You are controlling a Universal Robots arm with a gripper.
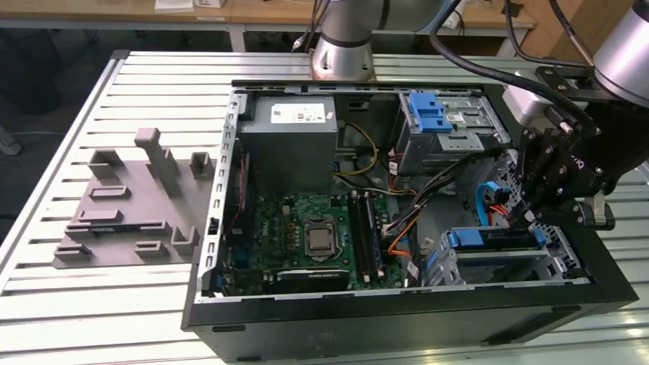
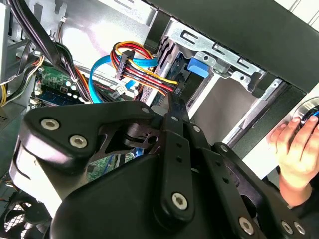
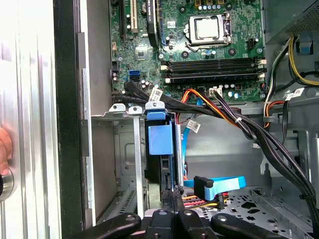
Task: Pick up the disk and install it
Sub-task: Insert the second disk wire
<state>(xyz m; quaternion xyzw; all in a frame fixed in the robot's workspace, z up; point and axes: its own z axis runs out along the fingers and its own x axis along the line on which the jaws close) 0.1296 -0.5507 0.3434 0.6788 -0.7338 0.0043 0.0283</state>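
Note:
The disk (image 1: 487, 239) stands on edge in the lower metal bay at the case's front corner, on the exterior view's right. Its blue carrier tab (image 3: 160, 139) faces the motherboard and is level with the bay's mouth. My black gripper (image 1: 527, 222) hangs just behind the bay, at the disk's rear end. In both wrist views the two thin fingers lie together, shut, and the gripper (image 3: 172, 191) meets the disk's back edge. In the second wrist view the gripper (image 2: 173, 102) points along the dark slab towards the disk's blue tab (image 2: 198, 67).
A bundle of coloured cables (image 3: 219, 112) and a blue data cable (image 3: 214, 184) run close beside the bay. The grey power supply box (image 1: 289, 141) and the blue-latched drive cage (image 1: 441, 122) sit at the case's back. A person's hand (image 2: 294, 144) rests outside the case wall. A grey fixture (image 1: 132, 205) lies on the table.

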